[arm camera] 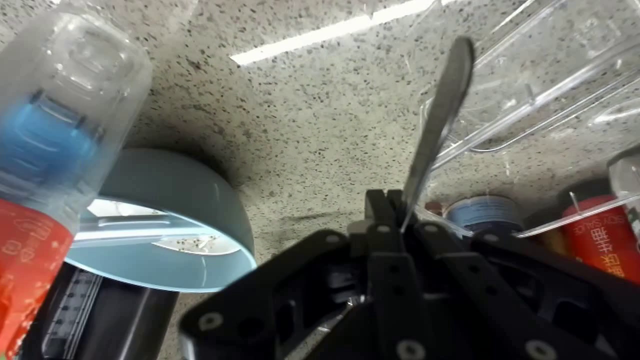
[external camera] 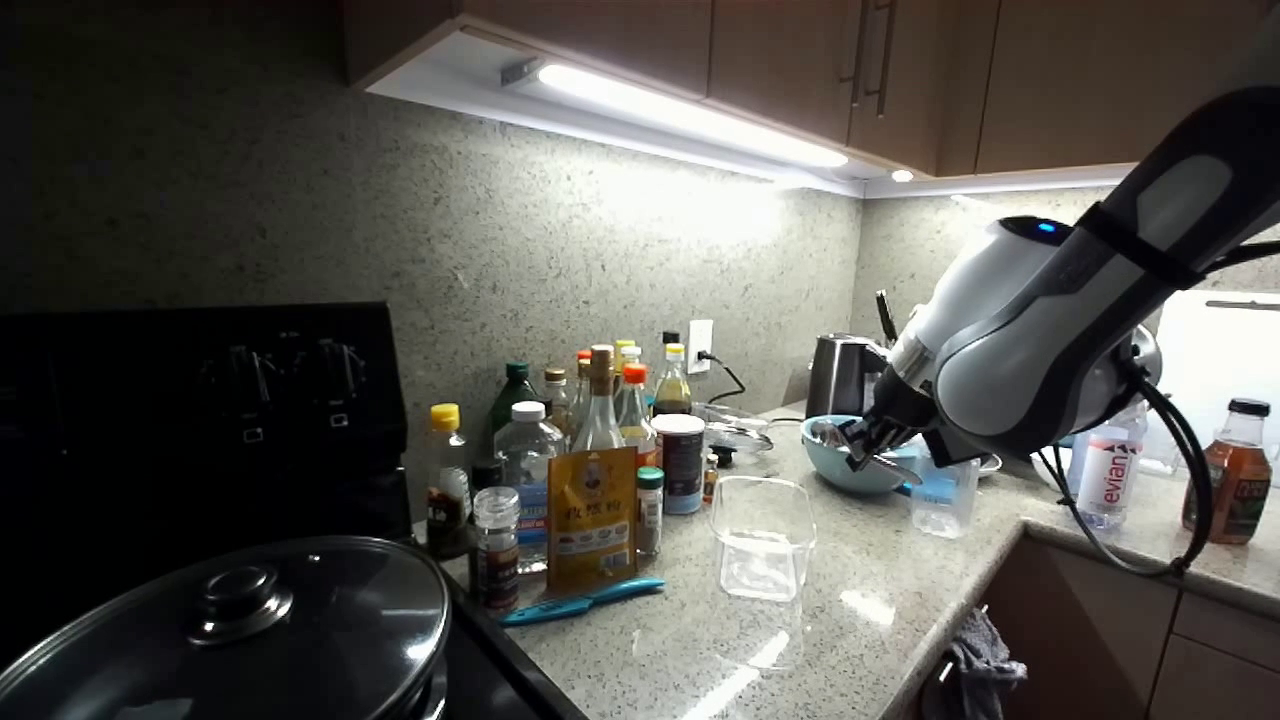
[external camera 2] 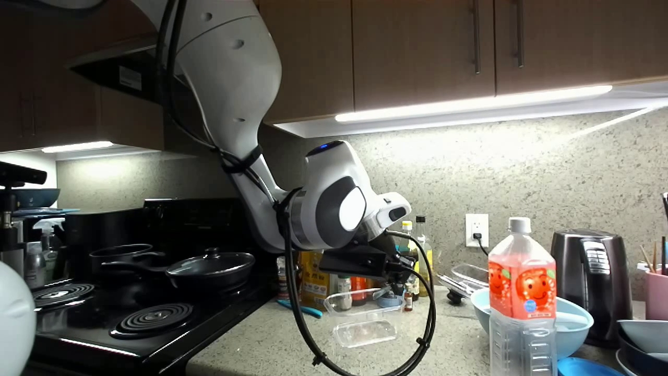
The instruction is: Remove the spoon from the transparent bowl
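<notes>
The spoon was up in the air, out of the clear bowl and near it. The gripper pinched the spoon. Lifting looked done; next it likely had to lay it softly on the counter.

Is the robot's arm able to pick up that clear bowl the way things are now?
Probably not yet: its pincer is shut on the spoon, so it would likely need to let go first. The clear bowl itself looks uncovered.
</notes>
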Available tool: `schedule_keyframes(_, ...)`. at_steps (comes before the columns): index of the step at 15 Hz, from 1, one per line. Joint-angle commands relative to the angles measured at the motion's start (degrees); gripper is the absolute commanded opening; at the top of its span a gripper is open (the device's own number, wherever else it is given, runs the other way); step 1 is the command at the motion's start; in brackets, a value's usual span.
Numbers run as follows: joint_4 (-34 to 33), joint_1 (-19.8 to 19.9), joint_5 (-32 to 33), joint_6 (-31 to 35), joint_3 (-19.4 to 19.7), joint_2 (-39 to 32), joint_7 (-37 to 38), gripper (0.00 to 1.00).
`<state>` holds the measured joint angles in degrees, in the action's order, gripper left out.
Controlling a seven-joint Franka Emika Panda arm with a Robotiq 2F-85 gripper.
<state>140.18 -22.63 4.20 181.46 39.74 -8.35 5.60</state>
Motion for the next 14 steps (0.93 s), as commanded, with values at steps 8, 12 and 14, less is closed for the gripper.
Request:
schedule_keyframes(8,0.42,-1.75,-3.16,-7.78,-2.28,0.0,1.15,0.01)
schedule_keyframes(12,-0.53,-0.13,-8.6,-12.29,-4.26,-1.24,-0.05,0.01)
schedule_keyframes(14,-1.19,0.53,-10.66,-13.39,-4.51,-2.49,0.03,0.01)
